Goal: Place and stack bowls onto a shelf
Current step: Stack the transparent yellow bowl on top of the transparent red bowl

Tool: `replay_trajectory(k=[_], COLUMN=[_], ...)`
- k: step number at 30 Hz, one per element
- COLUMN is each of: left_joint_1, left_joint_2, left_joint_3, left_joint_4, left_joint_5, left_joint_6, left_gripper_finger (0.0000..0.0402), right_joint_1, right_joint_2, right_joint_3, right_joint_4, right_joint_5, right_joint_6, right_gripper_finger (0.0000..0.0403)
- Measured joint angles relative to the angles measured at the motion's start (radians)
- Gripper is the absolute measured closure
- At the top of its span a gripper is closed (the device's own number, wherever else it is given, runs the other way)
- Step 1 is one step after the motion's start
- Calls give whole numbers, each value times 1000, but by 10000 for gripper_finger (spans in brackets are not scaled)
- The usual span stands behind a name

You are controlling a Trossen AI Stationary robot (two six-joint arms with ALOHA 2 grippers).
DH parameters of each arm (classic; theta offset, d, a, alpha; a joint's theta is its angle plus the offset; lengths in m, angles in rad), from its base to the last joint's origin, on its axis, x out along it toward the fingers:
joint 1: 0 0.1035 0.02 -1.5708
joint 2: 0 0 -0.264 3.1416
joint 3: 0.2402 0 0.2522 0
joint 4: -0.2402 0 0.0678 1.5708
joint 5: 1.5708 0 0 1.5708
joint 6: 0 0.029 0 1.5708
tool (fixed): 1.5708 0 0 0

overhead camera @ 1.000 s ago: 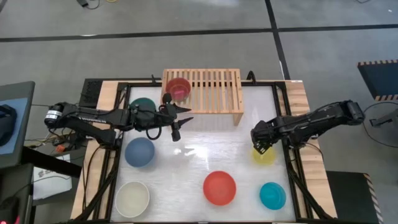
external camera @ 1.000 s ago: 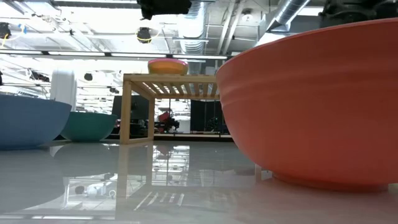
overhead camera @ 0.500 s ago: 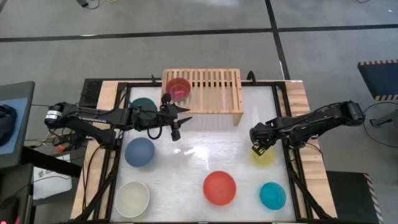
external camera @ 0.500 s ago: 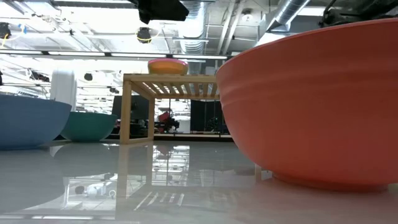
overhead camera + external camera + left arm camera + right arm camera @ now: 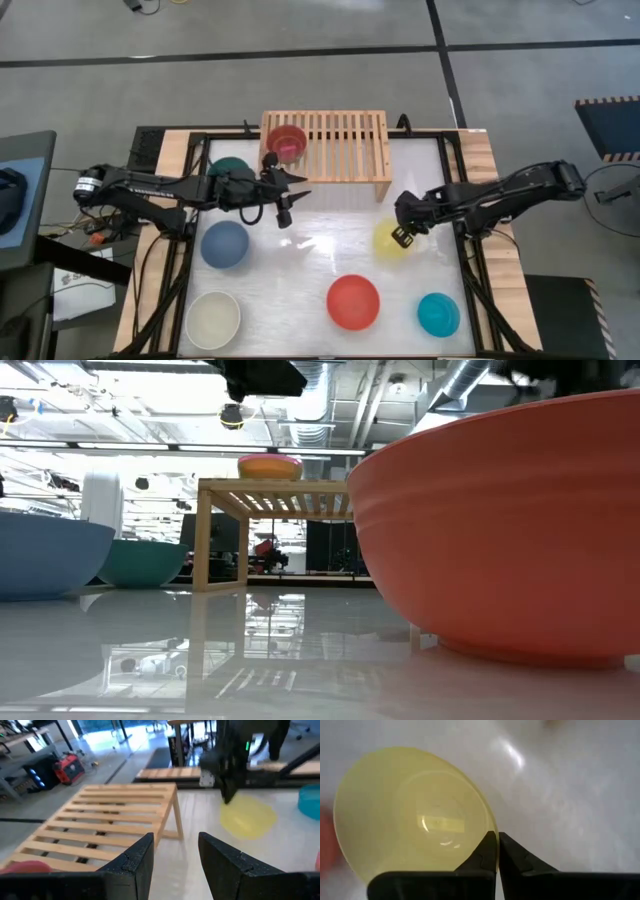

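Note:
The yellow bowl [image 5: 390, 241] is at the table's right, in front of the shelf's right leg. My right gripper [image 5: 405, 233] is shut on it. The light-wood shelf [image 5: 325, 145] stands at the far edge, with a pink-red bowl [image 5: 287, 143] on the left of its slatted top. My left gripper [image 5: 291, 190] hovers open just in front of the shelf's left part, with nothing between its fingers [image 5: 140, 857]. My right gripper pinches the yellow bowl's rim [image 5: 490, 831], one finger inside the bowl and one outside. The fingers come from the table's right side, slanting down. In the left wrist view the bowl [image 5: 247, 817] hangs tilted below the gripper. Whether it is clear of the table I cannot tell.
A dark green bowl [image 5: 229, 169] and a blue bowl [image 5: 224, 244] sit at the left. A cream bowl [image 5: 213, 318], a red bowl [image 5: 353, 302] and a teal bowl [image 5: 438, 314] line the near edge. The shelf's right part is bare.
My right gripper has gone toward the table's left, and the yellow bowl has moved with it from near the right edge toward the middle. My left arm has kept still.

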Motion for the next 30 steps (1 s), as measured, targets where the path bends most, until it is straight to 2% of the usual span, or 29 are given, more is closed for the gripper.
replay_trajectory(k=[9,13,18,26,30], left_joint_1=[2,2,2,2,-2], left_joint_2=[32,44,107,170,170], left_joint_3=[0,0,0,1,1], left_joint_4=[30,63,155,297,317], left_joint_5=[2,35,54,-35,-81], left_joint_6=[-6,-30,-9,94,125], left_gripper_finger=[261,260,260,260,260], right_joint_1=[31,30,29,25,12], right_joint_2=[0,0,0,58,113], right_joint_3=[137,158,158,160,158], right_joint_4=[99,229,419,644,723], right_joint_5=[238,320,497,801,949], right_joint_6=[-121,-220,-364,-597,-681], right_gripper_finger=[379,378,378,378,376])
